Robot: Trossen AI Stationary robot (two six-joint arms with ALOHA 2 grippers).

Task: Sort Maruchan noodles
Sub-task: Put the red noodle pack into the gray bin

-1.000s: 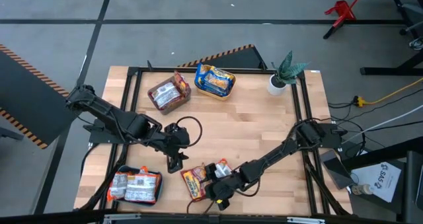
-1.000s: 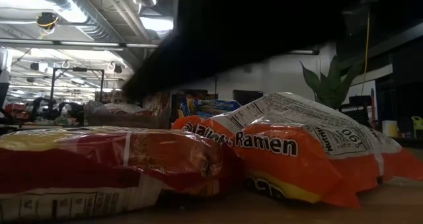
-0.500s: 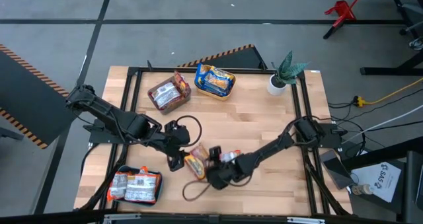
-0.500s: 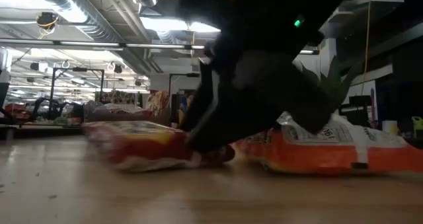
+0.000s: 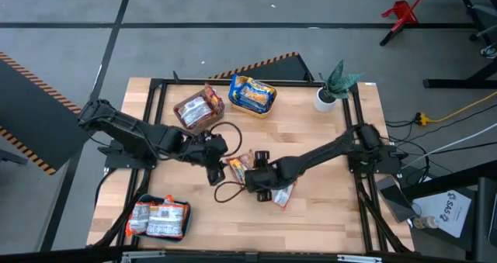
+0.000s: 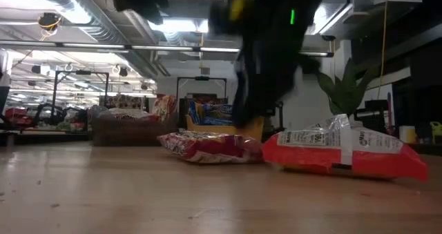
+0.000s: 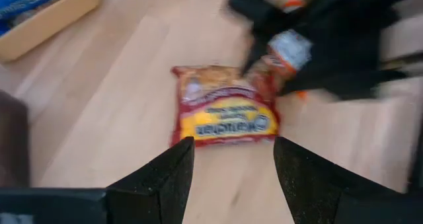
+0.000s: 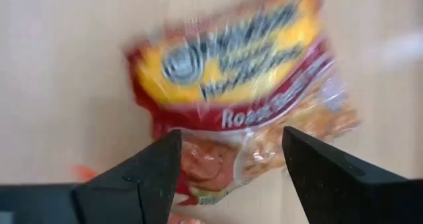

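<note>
Red-yellow noodle packet (image 7: 223, 112) lies ahead of both parted, empty tools.

Count as observed from the high view: two loose noodle packets on the table (image 5: 311, 139) near its middle, one red-and-yellow packet (image 5: 235, 169) and one orange packet (image 5: 283, 194) just right of it. Three bins holding further packets: a brown bin (image 5: 197, 112) and a yellow bin (image 5: 252, 96) at the far side, a dark bin (image 5: 159, 218) at the near left corner. Packets inside the bins cannot be counted reliably. One potted plant (image 5: 334, 86) at the far right. Two robot arms, one left gripper (image 5: 213, 172) and one right gripper (image 5: 250, 167)
</note>
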